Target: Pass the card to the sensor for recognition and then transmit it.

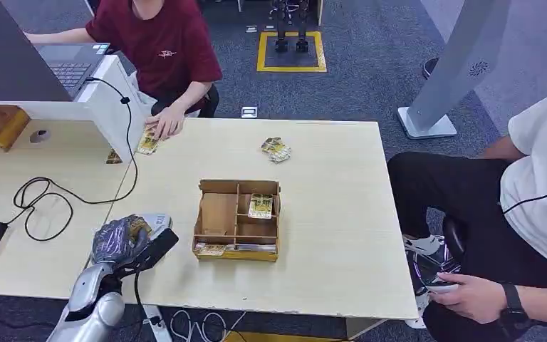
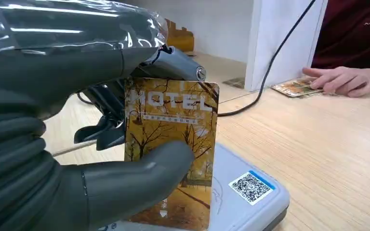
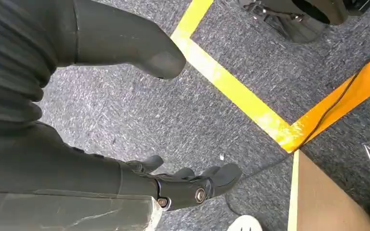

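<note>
Right now the left hand (image 1: 120, 239) is gripping a hotel card (image 2: 171, 144), its thumb pressing the printed face and its fingers (image 2: 173, 62) closing behind the top edge. It is holding the card upright, the lower edge sitting directly over the grey card sensor (image 2: 250, 197), which is lying on the bench (image 1: 327, 214) near its front left corner; whether card and sensor are touching cannot be told. A QR sticker (image 2: 250, 186) is showing on the sensor's top, just beside the card.

The right hand (image 3: 125, 120) is hanging over grey carpet with yellow floor tape (image 3: 231, 91), fingers (image 3: 197, 185) spread apart from the thumb and holding nothing.

Mid-bench, a cardboard organiser (image 1: 236, 221) is holding another card (image 1: 261, 205) in one of its right-hand compartments. A small pile of cards (image 1: 275, 149) is lying beyond it, well apart. At the far left edge a person in a red shirt is resting a hand (image 1: 164, 122) on more cards (image 1: 147, 144). A second person is sitting to the right of the bench.
</note>
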Action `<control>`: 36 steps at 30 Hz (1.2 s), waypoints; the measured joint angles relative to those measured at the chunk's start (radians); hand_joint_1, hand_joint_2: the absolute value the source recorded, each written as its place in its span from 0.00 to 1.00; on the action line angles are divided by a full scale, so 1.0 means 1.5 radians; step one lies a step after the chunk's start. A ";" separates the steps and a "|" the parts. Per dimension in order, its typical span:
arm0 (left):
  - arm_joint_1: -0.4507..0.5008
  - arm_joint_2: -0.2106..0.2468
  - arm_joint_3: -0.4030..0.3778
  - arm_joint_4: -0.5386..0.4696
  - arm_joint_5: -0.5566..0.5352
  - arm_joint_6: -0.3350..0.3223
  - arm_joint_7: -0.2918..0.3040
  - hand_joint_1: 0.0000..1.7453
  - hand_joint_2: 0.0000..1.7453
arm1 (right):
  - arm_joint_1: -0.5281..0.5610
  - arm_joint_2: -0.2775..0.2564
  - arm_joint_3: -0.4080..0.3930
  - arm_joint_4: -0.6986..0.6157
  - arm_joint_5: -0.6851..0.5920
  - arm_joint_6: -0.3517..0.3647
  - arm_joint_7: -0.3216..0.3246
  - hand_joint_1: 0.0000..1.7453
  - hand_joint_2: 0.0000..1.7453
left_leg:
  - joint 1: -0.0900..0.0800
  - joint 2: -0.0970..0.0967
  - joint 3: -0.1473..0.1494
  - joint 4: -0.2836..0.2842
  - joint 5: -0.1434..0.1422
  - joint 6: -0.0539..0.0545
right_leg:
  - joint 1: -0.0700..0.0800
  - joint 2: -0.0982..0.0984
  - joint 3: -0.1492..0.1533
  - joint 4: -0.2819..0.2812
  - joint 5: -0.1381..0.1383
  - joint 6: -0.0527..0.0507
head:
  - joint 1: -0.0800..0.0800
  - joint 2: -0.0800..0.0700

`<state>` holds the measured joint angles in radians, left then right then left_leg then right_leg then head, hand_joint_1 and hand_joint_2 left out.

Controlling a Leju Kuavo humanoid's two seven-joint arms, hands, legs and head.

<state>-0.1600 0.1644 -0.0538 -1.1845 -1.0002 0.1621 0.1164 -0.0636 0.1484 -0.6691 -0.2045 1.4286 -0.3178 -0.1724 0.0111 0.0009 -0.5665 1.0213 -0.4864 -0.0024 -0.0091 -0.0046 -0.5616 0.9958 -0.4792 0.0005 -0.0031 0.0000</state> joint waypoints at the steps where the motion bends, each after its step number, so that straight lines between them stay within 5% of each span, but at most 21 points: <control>1: -0.001 0.000 0.000 0.003 0.000 0.000 0.000 1.00 1.00 | 0.000 0.000 0.000 0.000 0.000 0.000 -0.001 0.00 1.00 | 0.000 0.000 0.000 0.000 0.000 0.000 | 0.000 0.000 0.000 0.000 0.000 0.000 | 0.000 0.000; 27: 0.002 -0.013 0.016 0.031 0.015 0.001 -0.009 1.00 1.00 | -0.003 0.001 0.010 0.000 0.000 -0.003 -0.005 0.00 1.00 | 0.000 0.000 0.001 0.000 0.000 -0.001 | 0.000 -0.001 0.000 0.000 0.000 0.000 | 0.000 0.000; 29: 0.004 -0.014 0.019 0.031 0.044 -0.008 -0.027 1.00 1.00 | -0.003 0.001 0.010 0.000 -0.002 -0.003 -0.004 0.00 1.00 | 0.000 -0.001 0.001 0.000 0.000 -0.001 | 0.000 -0.001 0.000 0.000 0.000 0.000 | 0.000 0.000; 32: 0.018 -0.015 0.023 0.004 0.190 -0.084 -0.098 1.00 1.00 | -0.002 0.001 0.010 0.000 -0.004 -0.007 -0.006 0.00 1.00 | 0.000 -0.001 0.001 0.000 0.000 -0.001 | 0.000 -0.001 0.001 0.000 0.000 0.000 | 0.000 0.000; 36: 0.048 -0.014 0.024 -0.055 0.344 -0.141 -0.146 1.00 1.00 | 0.000 0.001 0.010 0.000 -0.012 -0.011 -0.010 0.00 1.00 | 0.000 -0.001 0.000 0.000 0.001 -0.001 | 0.000 -0.001 0.000 0.000 0.000 0.000 | 0.000 0.000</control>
<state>-0.0885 0.1434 -0.0172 -1.2678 -0.4846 -0.0489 -0.1027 -0.0639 0.1495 -0.6535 -0.2045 1.4099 -0.3342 -0.1869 0.0111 0.0000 -0.5661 1.0206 -0.4856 -0.0035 -0.0090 -0.0060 -0.5623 0.9958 -0.4795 -0.0002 -0.0027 0.0000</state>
